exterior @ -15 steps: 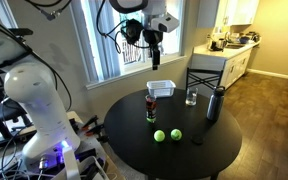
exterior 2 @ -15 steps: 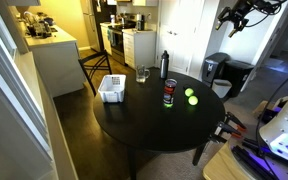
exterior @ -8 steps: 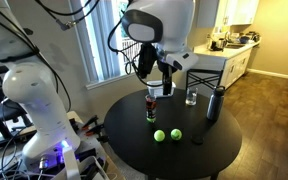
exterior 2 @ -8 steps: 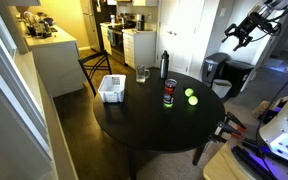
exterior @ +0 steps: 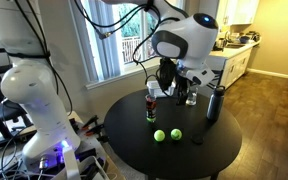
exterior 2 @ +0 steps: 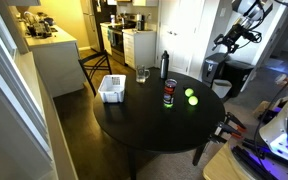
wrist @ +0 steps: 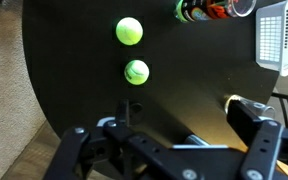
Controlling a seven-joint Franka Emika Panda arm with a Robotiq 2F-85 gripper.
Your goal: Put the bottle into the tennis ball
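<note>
nearest in the wrist view was the claw [wrist: 166, 125], its two fingers [wrist: 252, 122] spread wide with nothing between them. half a second earlier, in an exterior view, it had hung roughly over the bottle [exterior: 151, 105]. now the arm had swung rightward and lower in that picture, and the claw [exterior: 167, 78] sat up and to the right of the bottle's top. in an exterior view the claw [exterior 2: 227, 42] stood high off to the side of the round black table [exterior 2: 144, 125], well apart from everything on it. nothing on the table had shifted.

past the fingers lay the nearer tennis ball [wrist: 136, 72], then the farther tennis ball [wrist: 129, 31], near each other but apart. beyond them the bottle [wrist: 199, 10] was cut off by the top edge of the wrist view, so only a strip of green, dark and red showed. both exterior views showed it whole. it stood upright on the table, long axis vertical, dark top up. it was near the two balls without touching them, between them and the white basket [exterior 2: 109, 95]. the arm partly hid that basket in the exterior view where the claw sat close over it. farther back stood the glass [exterior 2: 142, 74] and the dark flask [exterior 2: 164, 65].
</note>
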